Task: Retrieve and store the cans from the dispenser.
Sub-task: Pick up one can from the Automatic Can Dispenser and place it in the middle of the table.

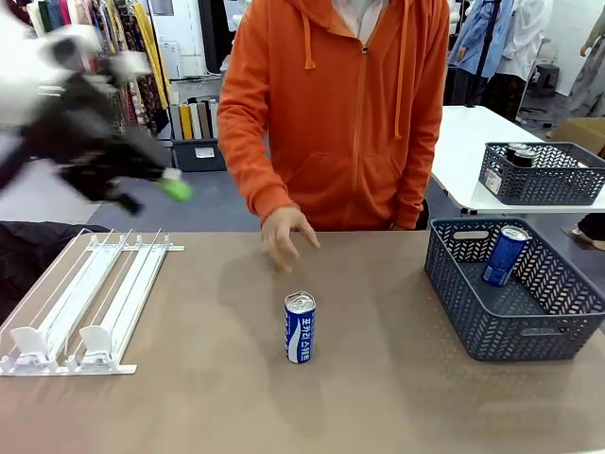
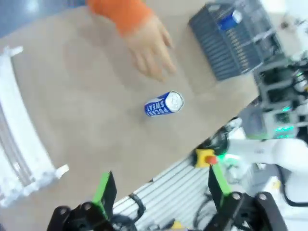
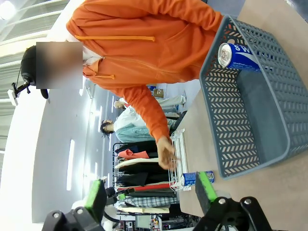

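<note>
A blue can is standing up in the middle of the table, low in the front picture. The person's hand is hanging just above and behind it, not touching it. The person is wearing an orange hoodie and is standing at the top middle of the picture. The white rack is lying at the lower left, well apart from the can. The grey basket is sitting at the right, and a second can is leaning inside it against the far wall. Another basket is sitting on a white table at the upper right, with dark cans in it. The left gripper is up in the air at the upper left, all blurry. In the left wrist picture its green fingers are standing wide apart at the bottom, holding nothing, and the can is showing in the middle below the hand. In the right wrist picture the right gripper is at the bottom with its jaws wide apart too, holding nothing, and the basket is at the right.
</note>
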Available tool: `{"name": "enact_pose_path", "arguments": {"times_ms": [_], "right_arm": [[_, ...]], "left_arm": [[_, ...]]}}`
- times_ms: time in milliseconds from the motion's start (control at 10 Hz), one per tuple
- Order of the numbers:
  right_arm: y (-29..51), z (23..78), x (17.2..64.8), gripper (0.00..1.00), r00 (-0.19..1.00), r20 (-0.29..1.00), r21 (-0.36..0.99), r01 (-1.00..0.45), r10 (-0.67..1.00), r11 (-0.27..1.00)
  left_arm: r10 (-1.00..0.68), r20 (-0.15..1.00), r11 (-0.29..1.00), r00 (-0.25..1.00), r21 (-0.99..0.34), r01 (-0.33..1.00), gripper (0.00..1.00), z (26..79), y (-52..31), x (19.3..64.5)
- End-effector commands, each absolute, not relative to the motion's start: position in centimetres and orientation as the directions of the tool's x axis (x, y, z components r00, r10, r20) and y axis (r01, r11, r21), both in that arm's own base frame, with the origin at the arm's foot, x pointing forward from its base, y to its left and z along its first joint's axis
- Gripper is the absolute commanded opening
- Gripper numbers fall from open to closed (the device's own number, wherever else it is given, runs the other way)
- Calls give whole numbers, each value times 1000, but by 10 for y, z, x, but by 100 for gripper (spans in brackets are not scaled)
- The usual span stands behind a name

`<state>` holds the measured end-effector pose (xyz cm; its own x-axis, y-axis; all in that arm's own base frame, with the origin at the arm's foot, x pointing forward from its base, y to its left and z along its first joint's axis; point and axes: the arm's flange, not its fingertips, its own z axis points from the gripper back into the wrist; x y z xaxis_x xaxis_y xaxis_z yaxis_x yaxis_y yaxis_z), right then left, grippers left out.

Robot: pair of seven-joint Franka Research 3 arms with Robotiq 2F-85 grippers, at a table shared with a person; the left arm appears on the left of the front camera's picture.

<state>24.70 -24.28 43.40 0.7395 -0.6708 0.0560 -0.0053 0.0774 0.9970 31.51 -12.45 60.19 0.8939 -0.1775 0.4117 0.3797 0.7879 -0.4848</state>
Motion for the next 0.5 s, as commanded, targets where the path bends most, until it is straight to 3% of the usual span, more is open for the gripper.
{"name": "enact_pose_path", "arguments": {"times_ms": [0,100,400], "right_arm": [[-244,437,248,100,739,67,997,-22,-671,75],[-244,437,248,100,739,67,997,-22,-671,75],[-244,437,248,100,739,67,997,-22,-671,75]], "left_arm": [[-60,412,618,909,-700,358,100,573,-21,310],[-21,443,395,896,-820,415,100,550,28,305],[238,322,141,916,-945,296,100,452,114,277]]}}
